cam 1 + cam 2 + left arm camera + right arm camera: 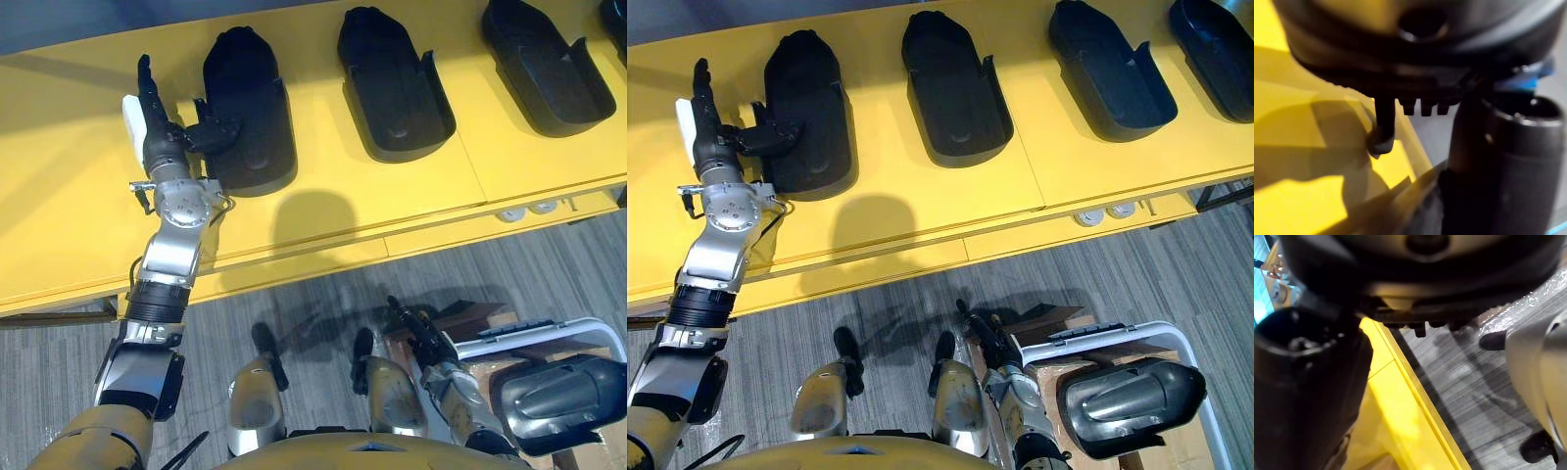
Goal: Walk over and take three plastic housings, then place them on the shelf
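Note:
Several black plastic housings lie in a row on the yellow shelf [69, 215]: the leftmost housing [253, 117], a second housing [392, 88] and a third housing [544, 64]. My left hand [157, 132] is over the shelf at the leftmost housing's left rim, fingers spread and touching its edge. That rim is between the fingers [1383, 129] and the thumb. My right hand [416, 328] hangs low beside the shelf's front, fingers straight and empty. Another dark housing [558, 397] lies in a white-framed bin at the lower right.
A fourth housing [617, 20] is cut off at the far right of the shelf. The white bin's rail [549, 333] and a cardboard box [470, 318] stand on the grey floor to my right. The shelf's front edge [921, 257] runs across before me.

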